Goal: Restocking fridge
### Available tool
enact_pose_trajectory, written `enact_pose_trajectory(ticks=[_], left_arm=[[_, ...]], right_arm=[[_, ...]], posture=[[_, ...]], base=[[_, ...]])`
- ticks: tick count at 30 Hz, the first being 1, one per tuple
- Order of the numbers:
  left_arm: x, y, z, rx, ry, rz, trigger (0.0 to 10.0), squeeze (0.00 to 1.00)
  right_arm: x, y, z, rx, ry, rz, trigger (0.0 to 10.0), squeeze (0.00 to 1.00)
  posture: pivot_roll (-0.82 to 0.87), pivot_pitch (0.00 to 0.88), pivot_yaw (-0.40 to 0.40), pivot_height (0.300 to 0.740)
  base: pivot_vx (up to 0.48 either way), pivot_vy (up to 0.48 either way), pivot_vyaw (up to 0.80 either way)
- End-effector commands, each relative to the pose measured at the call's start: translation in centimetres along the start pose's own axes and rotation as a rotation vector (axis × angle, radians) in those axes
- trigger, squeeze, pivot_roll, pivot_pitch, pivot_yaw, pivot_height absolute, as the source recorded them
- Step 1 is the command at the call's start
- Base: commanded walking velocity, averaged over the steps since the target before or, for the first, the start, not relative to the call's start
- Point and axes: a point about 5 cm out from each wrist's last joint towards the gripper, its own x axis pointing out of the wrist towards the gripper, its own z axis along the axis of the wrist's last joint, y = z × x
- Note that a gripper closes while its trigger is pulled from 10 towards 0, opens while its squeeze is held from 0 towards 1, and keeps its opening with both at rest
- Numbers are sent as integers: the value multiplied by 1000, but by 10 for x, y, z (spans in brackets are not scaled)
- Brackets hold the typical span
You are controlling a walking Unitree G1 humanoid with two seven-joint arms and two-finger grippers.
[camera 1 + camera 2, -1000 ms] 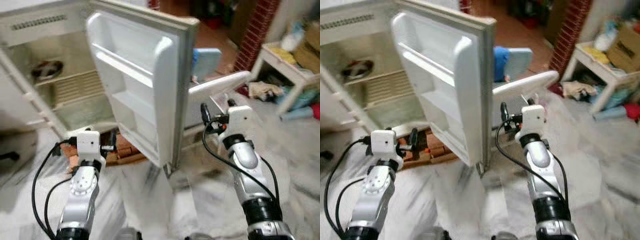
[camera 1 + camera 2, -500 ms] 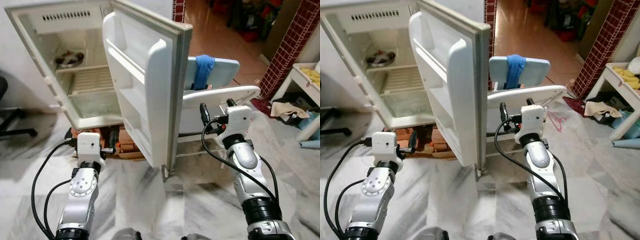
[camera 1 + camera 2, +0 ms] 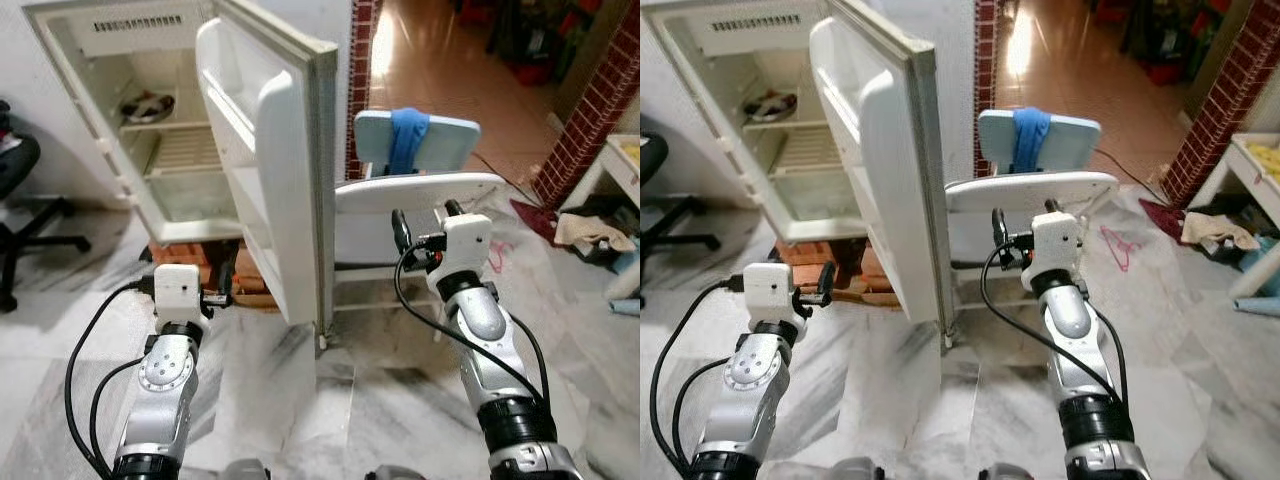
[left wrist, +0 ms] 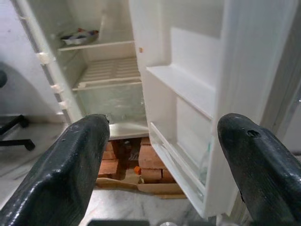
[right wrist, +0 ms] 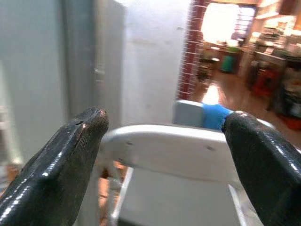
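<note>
The small white fridge [image 3: 178, 160] stands open on bricks [image 3: 247, 287], its door [image 3: 272, 180] swung out toward me. A bowl [image 3: 148, 105] sits on its upper wire shelf; the lower shelf and door racks look bare. My left gripper [image 4: 162, 123] is held low before the bricks, open, with nothing between its fingers [image 4: 70, 165]. My right gripper [image 3: 425, 217] is raised in front of a white plastic chair [image 3: 415, 192], open and holding nothing.
A blue cloth [image 3: 407, 135] hangs over the chair's back. A black office chair [image 3: 25, 195] stands at the left. A brick pillar [image 3: 592, 105] and a low white table [image 3: 622, 165] are at the right, with clothes and a pink hanger [image 3: 1118, 246] on the marble floor.
The whole picture has shifted as the camera moved: the fridge door now shows more edge-on and the office chair has come into view. Both arms keep the same pose, grippers still open.
</note>
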Motion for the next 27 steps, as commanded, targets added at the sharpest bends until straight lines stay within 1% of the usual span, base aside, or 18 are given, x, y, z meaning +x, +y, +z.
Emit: enact_pose_trajectory(ticks=[1,6,15,16,17,21,24,27], left_arm=[[-1,7,1,10,-8,9,10000,0],[-1,7,1,6,-6,11,10000,0],[0,7,0,8,-4,18,10000,0],[-1,8,0,9,1,24,10000,0],[-1,8,0,9,1,24,10000,0],[-5,11,-1,13,0,29,10000,0],[-14,18,-4,7,3,53,10000,0],[-18,19,-5,1,1,56,10000,0]], right_arm=[[3,8,2,1,-12,26,10000,0],[2,10,1,20,-4,26,10000,0],[3,6,1,32,-2,6,10000,0],[0,4,0,36,1,-6,10000,0],[0,4,0,36,1,-6,10000,0],[-10,1,-3,39,18,-18,10000,0],[-23,0,-6,43,42,-22,10000,0],[-24,0,-7,46,46,-17,10000,0]], posture=[[31,0,41,740],[31,0,40,740],[30,0,37,740],[31,0,33,740],[31,0,33,740],[30,0,28,740],[28,0,26,740],[32,0,22,740]], base=[[0,0,781],[287,0,686],[227,0,0],[0,0,0],[0,0,0],[0,0,0],[0,0,0],[0,0,0]])
